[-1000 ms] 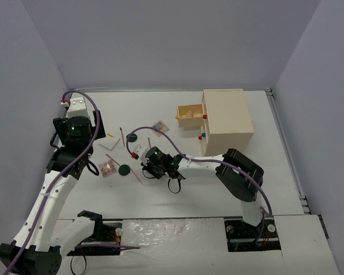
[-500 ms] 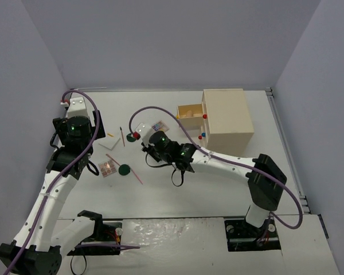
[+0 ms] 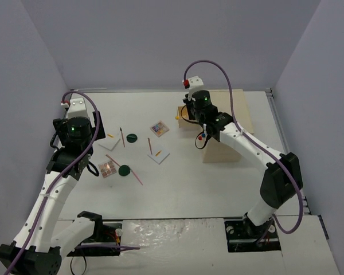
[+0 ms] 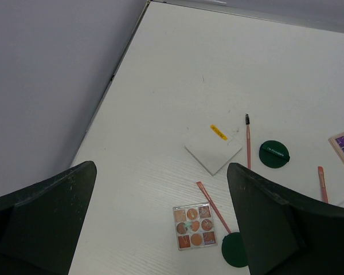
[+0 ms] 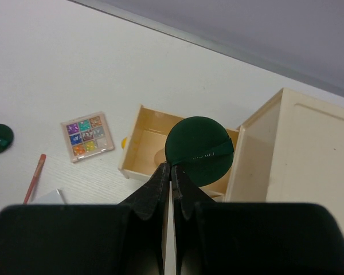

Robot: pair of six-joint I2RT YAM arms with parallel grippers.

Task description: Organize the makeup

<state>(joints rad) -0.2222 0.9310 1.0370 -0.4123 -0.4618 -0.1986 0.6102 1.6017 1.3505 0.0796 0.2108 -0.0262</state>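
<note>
No legible txt; print on green disc [image 5: 199,150] blurred.

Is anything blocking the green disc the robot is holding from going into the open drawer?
No, nothing visible blocks it. The right end effector pinches the green disc by its edge, over the open drawer. The drawer's top is uncovered, and no other makeup or arm sits between the two.

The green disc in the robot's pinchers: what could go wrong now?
The right gripper pinches the green disc only by its edge, so it might slip out early. It hangs above the open drawer, so if dropped off-centre it could hit the rim and land outside.
</note>
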